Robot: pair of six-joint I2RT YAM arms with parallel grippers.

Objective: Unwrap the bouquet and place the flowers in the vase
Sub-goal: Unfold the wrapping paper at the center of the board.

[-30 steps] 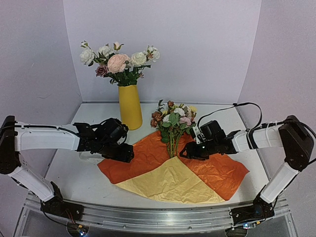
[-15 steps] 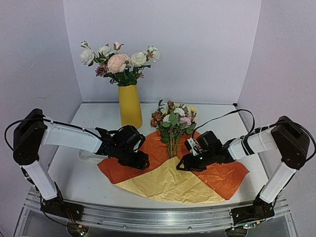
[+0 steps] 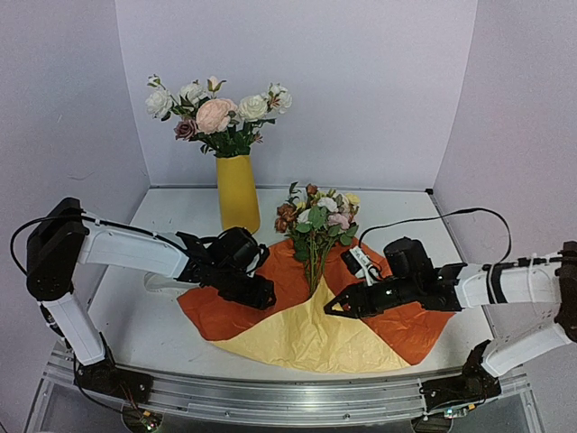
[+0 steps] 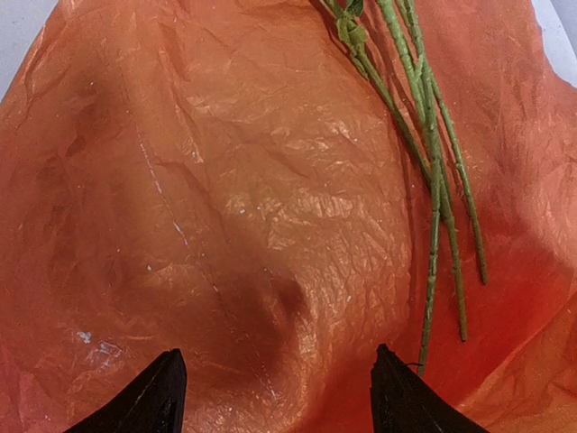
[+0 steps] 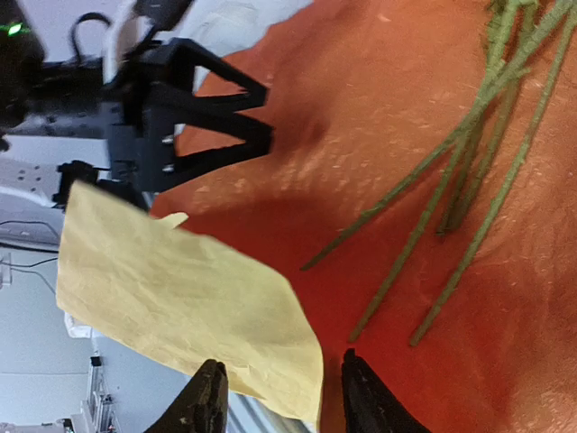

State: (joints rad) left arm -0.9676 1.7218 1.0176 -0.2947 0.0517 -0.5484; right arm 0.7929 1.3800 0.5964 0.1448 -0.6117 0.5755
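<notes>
Pale lilac walls all around and a white worktop. The wrapping lies mostly opened out flat across its middle: a crinkled orange sheet with its near corner folded back over it, yellow side up.

The flowers lie right on the orange paper, with the small rust, white, pink and yellow blooms towards the back wall. Their thin green stems run down towards the near edge, bare and loose. So they're not fully unwrapped yet, and not in the vase.

The yellow vase stands upright at the back, just left of the blooms and off the paper. It's carrying a big bunch of white and pink roses.

The left hand sits low over the orange sheet, left of the stems. Its fingers are spread wide and there's nothing between them, only creased paper underneath.

The right hand comes in low from the other side, close to the stem ends. Its fingers are apart, and the raised yellow corner of the sheet pokes into the gap between them. They aren't pinched on it. In the overhead view, that yellow corner peaks up just in front of this hand.
</notes>
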